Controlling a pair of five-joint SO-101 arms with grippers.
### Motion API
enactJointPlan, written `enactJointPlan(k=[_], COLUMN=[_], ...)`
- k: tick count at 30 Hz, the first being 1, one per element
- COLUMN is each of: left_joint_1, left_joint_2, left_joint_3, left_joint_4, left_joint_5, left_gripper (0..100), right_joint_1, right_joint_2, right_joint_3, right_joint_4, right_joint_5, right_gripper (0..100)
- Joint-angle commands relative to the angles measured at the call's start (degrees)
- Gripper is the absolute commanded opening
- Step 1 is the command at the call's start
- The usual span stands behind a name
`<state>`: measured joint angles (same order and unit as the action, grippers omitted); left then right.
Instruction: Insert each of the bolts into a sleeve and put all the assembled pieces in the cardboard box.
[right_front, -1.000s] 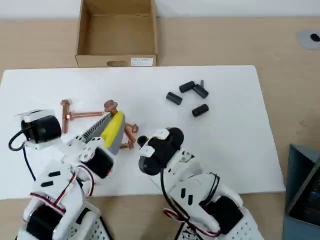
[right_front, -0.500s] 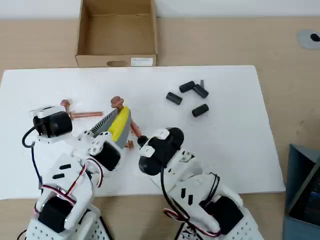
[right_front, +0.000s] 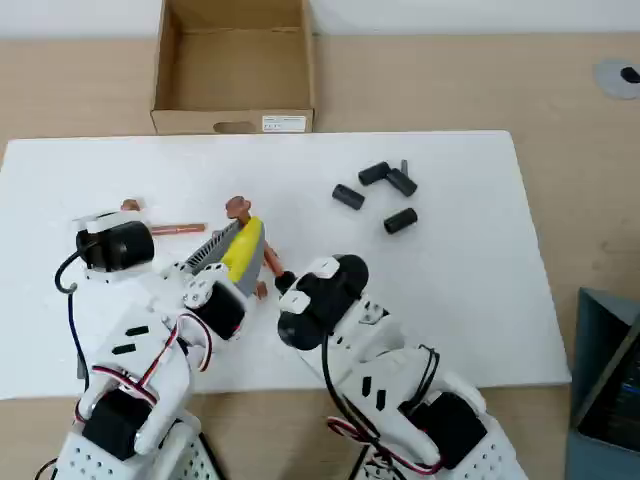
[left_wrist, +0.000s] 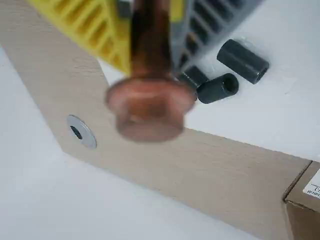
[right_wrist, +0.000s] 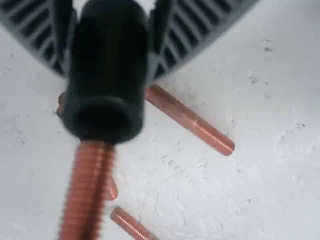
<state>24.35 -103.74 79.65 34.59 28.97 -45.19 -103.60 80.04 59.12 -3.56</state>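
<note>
My left gripper (right_front: 240, 226), yellow and grey, is shut on a copper bolt (right_front: 237, 208) near its head (left_wrist: 150, 107). The bolt's threaded shaft (right_wrist: 87, 190) slants down to the mouth of a black sleeve (right_wrist: 105, 75). My right gripper (right_wrist: 107, 30) is shut on that sleeve (right_front: 285, 281) at mid-mat. Whether the tip is inside the sleeve I cannot tell. Loose bolts lie on the mat (right_front: 165, 229) (right_wrist: 190, 120). Several spare sleeves (right_front: 375, 173) (left_wrist: 242, 60) sit farther right. The open cardboard box (right_front: 232, 121) stands beyond the mat, with nothing in it.
A white mat (right_front: 470, 300) covers the wooden table. A dark bin (right_front: 605, 380) stands at the right edge. A grey disc (right_front: 620, 77) lies at the back right. Bare mat lies between the spare sleeves and the front edge.
The left arm has swung right with the bolt in its gripper, bringing the shaft toward the sleeve. The right arm has stayed still.
</note>
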Motion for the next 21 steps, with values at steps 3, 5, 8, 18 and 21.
enactJointPlan(k=[3,5,8,18,21], left_joint_1=[1.85,2.99,4.04,6.33,10.37], left_joint_2=[-0.4,-0.4,-0.4,-0.4,-0.48], left_joint_3=[-0.35,-0.44,-0.18,-0.62,-0.88], left_joint_4=[-0.97,-0.97,-0.97,2.9,6.15], left_joint_5=[0.0,0.0,0.0,-2.46,-5.1], left_gripper=[0,0,0,0,0], right_joint_1=[-0.22,-0.22,-0.22,-0.22,-0.22], right_joint_2=[-5.67,-5.67,-5.67,-5.67,-5.67], right_joint_3=[-0.48,-0.04,-0.04,0.04,0.04], right_joint_4=[-3.43,-3.52,-3.52,-3.52,-3.52], right_joint_5=[-0.35,-0.35,-0.35,-0.35,-0.35], right_gripper=[0.9,0.9,0.9,0.9,0.9])
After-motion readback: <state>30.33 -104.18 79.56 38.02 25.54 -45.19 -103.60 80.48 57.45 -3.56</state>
